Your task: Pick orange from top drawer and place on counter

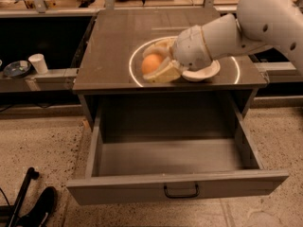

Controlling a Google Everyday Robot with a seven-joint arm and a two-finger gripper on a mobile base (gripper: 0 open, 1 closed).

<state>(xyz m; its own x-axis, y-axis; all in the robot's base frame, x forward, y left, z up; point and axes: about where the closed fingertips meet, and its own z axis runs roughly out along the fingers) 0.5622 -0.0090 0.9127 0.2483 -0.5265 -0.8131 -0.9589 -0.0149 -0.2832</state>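
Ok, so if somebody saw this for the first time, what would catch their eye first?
The big white arm reaching in from the right, its gripper closed around the orange over the counter, right next to a white bowl. Below that, the top drawer stands pulled wide open toward the camera.

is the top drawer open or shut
Open: the top drawer is pulled out, its inside exposed. The gripper holds the orange over the counter.

One orange, one pincer above counter
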